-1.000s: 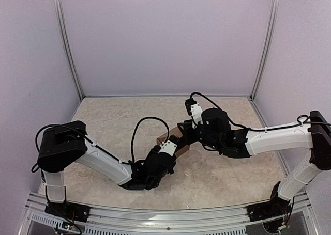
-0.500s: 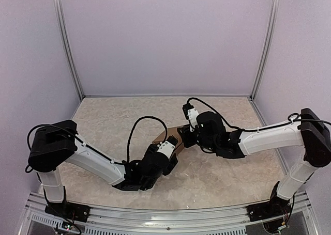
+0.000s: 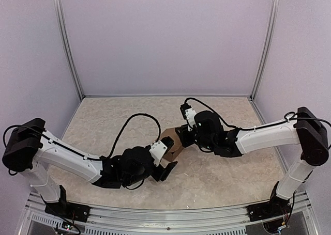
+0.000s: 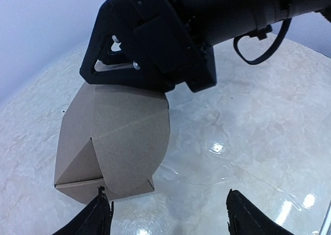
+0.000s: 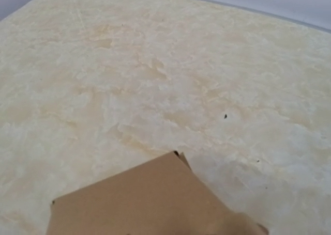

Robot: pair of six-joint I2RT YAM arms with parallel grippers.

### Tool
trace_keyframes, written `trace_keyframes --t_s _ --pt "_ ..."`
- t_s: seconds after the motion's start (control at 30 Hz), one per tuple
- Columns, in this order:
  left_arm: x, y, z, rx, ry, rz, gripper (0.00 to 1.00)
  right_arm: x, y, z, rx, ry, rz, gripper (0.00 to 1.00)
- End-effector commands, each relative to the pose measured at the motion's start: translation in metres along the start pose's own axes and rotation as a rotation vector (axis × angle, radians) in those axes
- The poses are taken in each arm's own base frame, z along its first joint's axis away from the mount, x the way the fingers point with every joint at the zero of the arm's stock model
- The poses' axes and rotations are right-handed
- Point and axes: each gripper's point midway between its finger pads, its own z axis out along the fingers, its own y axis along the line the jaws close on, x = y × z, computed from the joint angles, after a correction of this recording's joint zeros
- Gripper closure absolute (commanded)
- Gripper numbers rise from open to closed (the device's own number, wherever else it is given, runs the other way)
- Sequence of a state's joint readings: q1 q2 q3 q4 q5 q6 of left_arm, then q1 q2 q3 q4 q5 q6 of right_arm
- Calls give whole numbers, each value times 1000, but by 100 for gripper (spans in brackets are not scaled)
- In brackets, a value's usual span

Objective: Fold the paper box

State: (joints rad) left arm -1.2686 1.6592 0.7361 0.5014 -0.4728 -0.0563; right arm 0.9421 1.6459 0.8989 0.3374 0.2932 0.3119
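Paper box (image 4: 114, 142) brown, half-folded, creased; right fingers (image 4: 170, 69) pinch top; left fingers (image 4: 95, 222) spread.

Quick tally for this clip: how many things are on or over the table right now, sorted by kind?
Brown cardboard: 1, the paper box
Black robot grippers: 2, the left gripper and the right gripper
Total: 3

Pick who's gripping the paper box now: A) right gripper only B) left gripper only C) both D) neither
A: in the left wrist view the right gripper is clamped on the top edge of the paper box, while the left gripper stands open in front of it, closed on nothing.
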Motion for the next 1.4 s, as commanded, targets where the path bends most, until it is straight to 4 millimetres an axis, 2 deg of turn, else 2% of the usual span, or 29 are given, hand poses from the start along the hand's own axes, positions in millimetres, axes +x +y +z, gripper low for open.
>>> trace_keyframes --t_s 0.0,0.07,0.27,0.4,0.5,0.63,0.83,1.1,1.2,1.37 --pt "14 -10 -22 159 52 -50 28 7 -3 10 -10 29 -11 70" --pt "10 3 -27 151 41 -93 30 9 -3 11 -13 37 -18 70" --pt "-16 67 -29 51 33 -339 29 24 -4 18 -23 81 -38 70" --pt "-33 85 -27 -11 5 -370 30 34 -6 21 -24 108 -45 71" --pt "-36 97 -19 -36 13 -436 31 40 -7 22 -16 128 -61 71" --pt "-33 100 -5 -31 37 -506 31 43 -10 21 -4 150 -82 75" --pt "-26 106 5 -40 45 -633 31 48 -14 16 9 175 -102 76" --pt "-8 103 17 -15 84 -792 31 69 -15 16 -4 217 -97 77" --pt "-6 103 19 18 66 -884 30 64 -15 15 -3 209 -97 77" --pt "2 103 25 55 68 -1024 30 33 -10 11 -9 157 -113 72"
